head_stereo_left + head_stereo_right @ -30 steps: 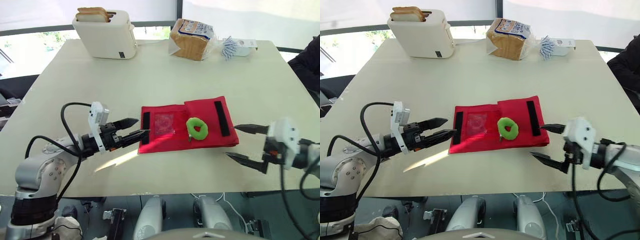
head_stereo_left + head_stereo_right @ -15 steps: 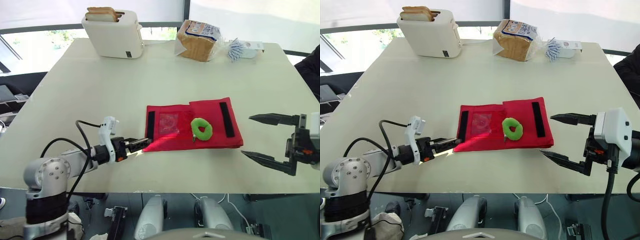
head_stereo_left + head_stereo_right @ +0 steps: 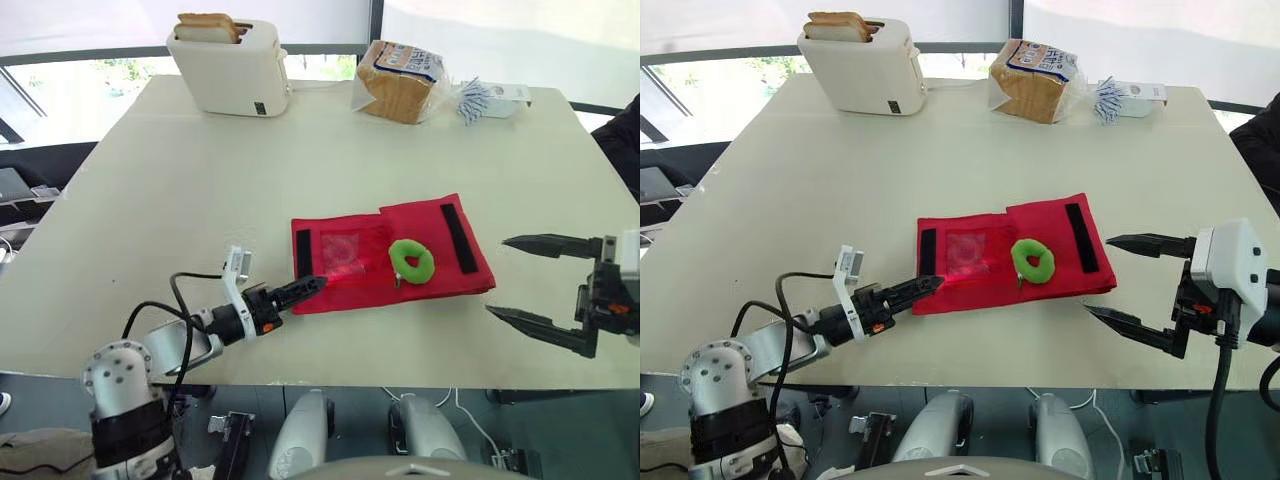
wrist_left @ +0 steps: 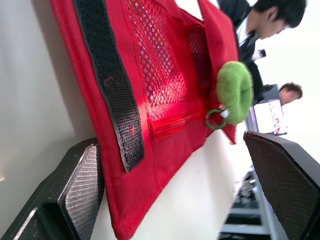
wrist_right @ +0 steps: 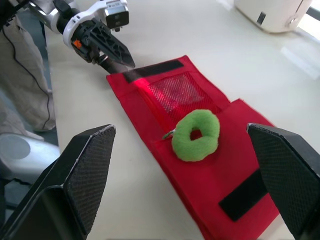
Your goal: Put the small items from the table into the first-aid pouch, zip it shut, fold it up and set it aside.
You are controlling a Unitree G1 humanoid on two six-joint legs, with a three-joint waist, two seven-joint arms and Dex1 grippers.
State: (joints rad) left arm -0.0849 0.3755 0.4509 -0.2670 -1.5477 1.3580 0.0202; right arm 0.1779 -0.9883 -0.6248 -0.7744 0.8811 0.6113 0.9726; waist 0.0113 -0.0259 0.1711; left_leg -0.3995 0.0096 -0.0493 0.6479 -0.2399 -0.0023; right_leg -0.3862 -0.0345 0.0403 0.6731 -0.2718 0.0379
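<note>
The left gripper's [image 3: 315, 284] two black fingers are apart. One corner of the first-aid pouch [image 3: 360, 292] sits between them. I cannot tell if they touch it. The right gripper's [image 3: 498, 277] fingers are wide apart too and hold nothing. It hangs near the other short end of the pouch.

None of the writing can be read. The bread bag [image 3: 400, 80] has a blue and white label, but its words are too small. The white toaster [image 3: 230, 70] has a small dark mark on its side that is also too small. No words show on the pouch.

The pouch is bright red cloth. It lies flat and open on the pale table [image 3: 200, 180], close to the robot's edge. It has a see-through mesh pocket [image 3: 342, 250] and a black sticky strip [image 3: 303, 255] beside the pocket. Another black strip [image 3: 460, 238] sits on the red flap at the far end. A fuzzy green ring [image 3: 411, 262] lies on top of the pouch, between the pocket and that strip. A little metal loop [image 4: 215, 120] hangs from it.

The toaster, with two bread slices [image 3: 208, 27] in it, and the bread bag stand well apart from the pouch, at the far side of the table.
</note>
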